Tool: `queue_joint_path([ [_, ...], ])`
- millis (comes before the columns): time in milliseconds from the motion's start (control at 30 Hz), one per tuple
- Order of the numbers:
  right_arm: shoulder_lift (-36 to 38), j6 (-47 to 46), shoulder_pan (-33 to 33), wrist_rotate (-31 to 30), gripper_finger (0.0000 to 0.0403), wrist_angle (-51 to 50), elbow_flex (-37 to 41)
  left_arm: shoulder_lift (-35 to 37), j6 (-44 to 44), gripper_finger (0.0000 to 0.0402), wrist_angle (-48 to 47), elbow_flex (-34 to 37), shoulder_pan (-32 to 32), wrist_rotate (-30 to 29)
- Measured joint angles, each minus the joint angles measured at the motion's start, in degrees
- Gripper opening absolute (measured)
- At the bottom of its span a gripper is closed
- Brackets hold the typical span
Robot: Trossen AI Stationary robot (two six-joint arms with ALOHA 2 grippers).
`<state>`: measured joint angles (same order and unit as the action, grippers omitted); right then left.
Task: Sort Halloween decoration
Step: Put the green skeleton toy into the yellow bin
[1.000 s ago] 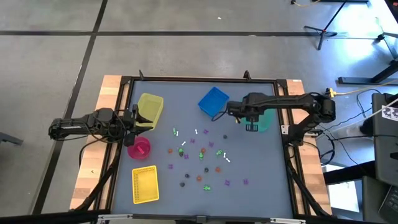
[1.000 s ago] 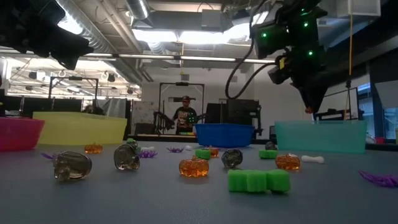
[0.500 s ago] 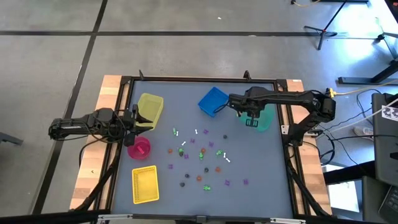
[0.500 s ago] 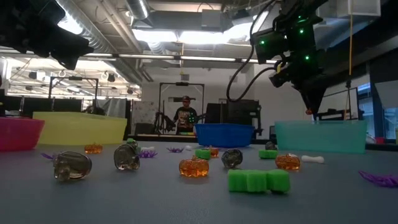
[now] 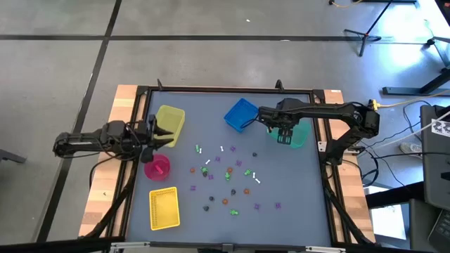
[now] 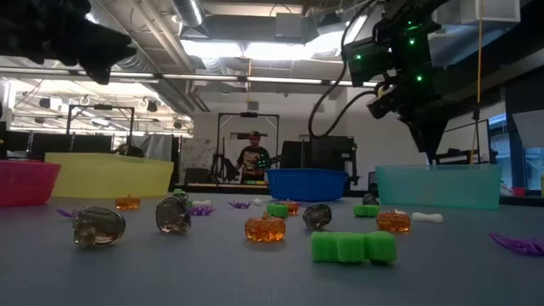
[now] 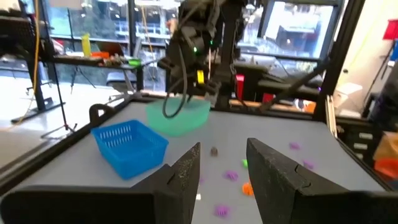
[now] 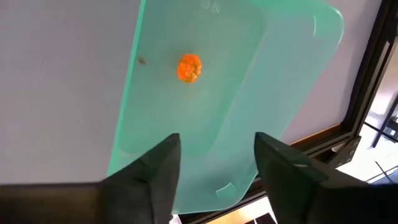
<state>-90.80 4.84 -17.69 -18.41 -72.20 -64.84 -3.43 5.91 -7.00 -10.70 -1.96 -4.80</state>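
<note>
The Halloween decoration, many tiny trinkets (image 5: pixel 228 179), lies scattered on the grey table's middle; orange pumpkins (image 6: pixel 265 228), skulls and a green piece (image 6: pixel 353 246) show in the low view. One orange trinket (image 8: pixel 189 68) lies on the floor of the teal bin (image 5: pixel 301 135). My right gripper (image 5: pixel 284 138) hangs open above that bin (image 8: pixel 249 93), pointing steeply down, nothing between its fingers. My left gripper (image 5: pixel 163 138) waits open at the table's left edge, pointing level across the table (image 7: pixel 222 152).
A blue basket (image 5: pixel 241 114) stands at the far middle, just left of the teal bin. A yellow bin (image 5: pixel 170 121) and a pink bowl (image 5: pixel 157 167) sit by my left gripper, with a yellow basket (image 5: pixel 164 209) at the near left. A person stands far behind the table.
My right gripper has gone a little toward the table's far edge, over the teal bin, and has opened. My left gripper has tipped slightly upward in place.
</note>
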Motion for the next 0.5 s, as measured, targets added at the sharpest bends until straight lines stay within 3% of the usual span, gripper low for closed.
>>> queue_joint_path([
  [167,0.0,0.0,0.0,0.02,0.0233,1.25,0.0,-7.2,-0.01,0.0116,8.93,0.0,0.0,-0.23],
  [400,0.0,-0.01,0.02,0.02,0.0232,3.12,0.0,-22.4,0.61,0.0116,23.76,-0.04,-0.01,-0.23],
  [500,0.0,-0.02,0.02,0.02,0.0232,3.9,0.0,-28.76,2.03,0.0116,24.81,-2.12,-0.02,-0.26],
])
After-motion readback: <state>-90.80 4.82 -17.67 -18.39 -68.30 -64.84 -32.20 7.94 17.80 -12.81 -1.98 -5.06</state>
